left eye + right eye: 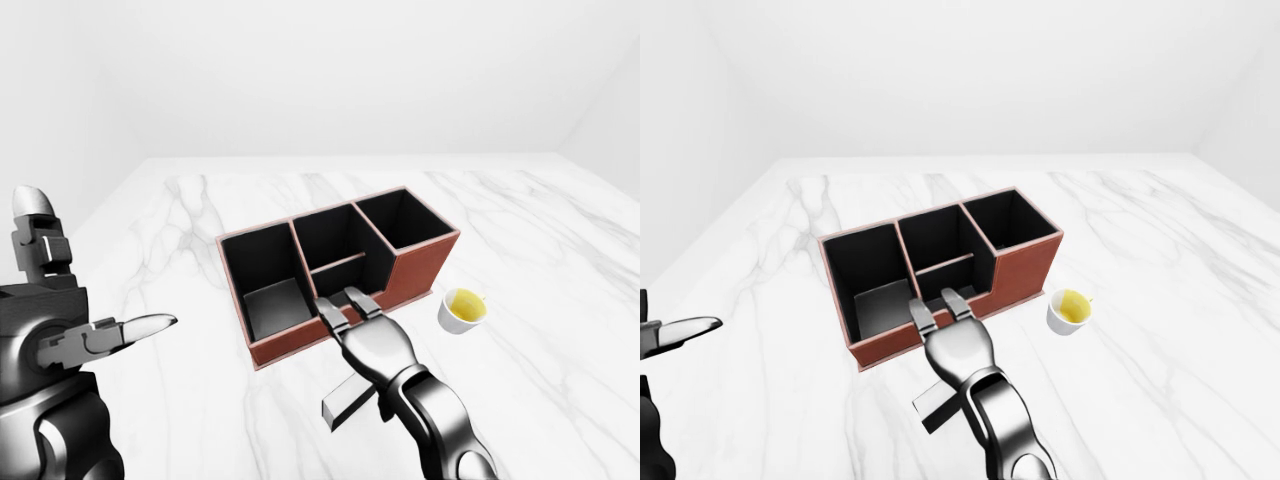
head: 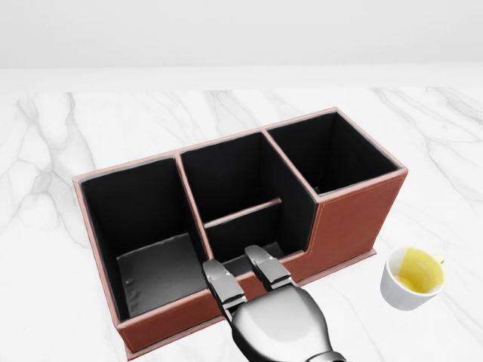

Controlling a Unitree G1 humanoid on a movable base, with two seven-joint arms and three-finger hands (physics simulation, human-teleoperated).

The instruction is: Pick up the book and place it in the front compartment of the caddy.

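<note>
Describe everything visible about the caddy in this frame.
The caddy is a reddish-brown, leather-looking box with black lining and lighter rim stitching, standing upright and skewed on the white marble table. It has tall left and right compartments; the middle is split by a low divider into two. All look empty. The right hand hovers with fingertips over the low near wall; contact is unclear.

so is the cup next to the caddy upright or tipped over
Upright. The white cup stands on the marble table with its open mouth facing up, yellow inside, apart from the caddy.
</note>
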